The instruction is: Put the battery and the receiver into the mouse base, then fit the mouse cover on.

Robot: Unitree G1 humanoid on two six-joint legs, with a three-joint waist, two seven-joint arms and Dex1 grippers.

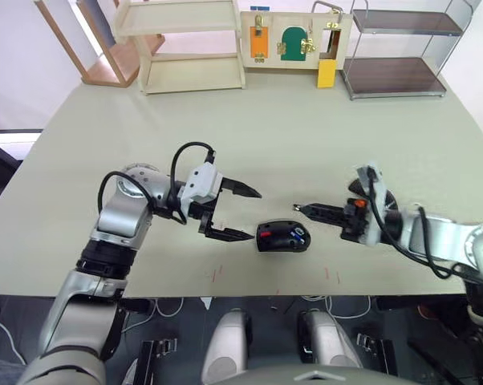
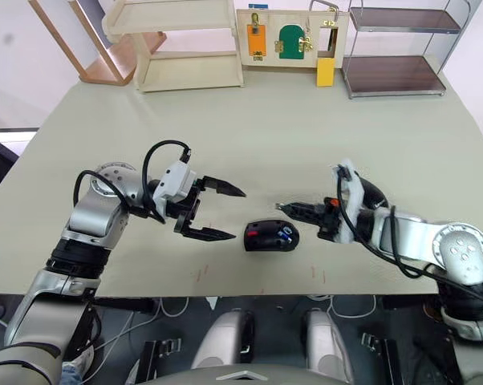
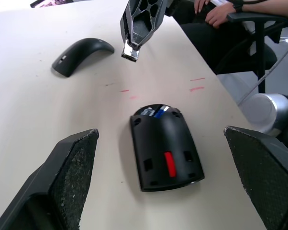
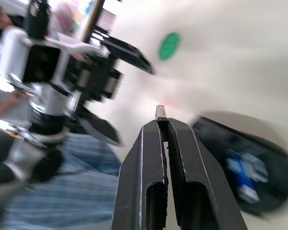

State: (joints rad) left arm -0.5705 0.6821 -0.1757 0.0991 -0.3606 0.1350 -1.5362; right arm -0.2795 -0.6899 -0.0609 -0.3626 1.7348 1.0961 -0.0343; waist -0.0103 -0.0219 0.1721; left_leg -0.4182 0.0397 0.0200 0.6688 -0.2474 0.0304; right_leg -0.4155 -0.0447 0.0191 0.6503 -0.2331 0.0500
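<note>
Head views: we see the mouse base lying on the bench near its front edge, red part and blue battery visible inside it. The left hand sits at the base's 9 o'clock, fingers spread wide, lower fingertip just beside the shell. The right hand points in from 3 o'clock, fingers pinched together on a small silvery piece, the receiver, held near the base's 1 o'clock.

Left wrist view: we see the base between the two open fingers, not touching them. The mouse cover lies on the bench well apart from the base. The right hand's tip hangs above the bench with the receiver.

Right wrist view: the closed fingers grip the receiver; the base is blurred beside them.
</note>
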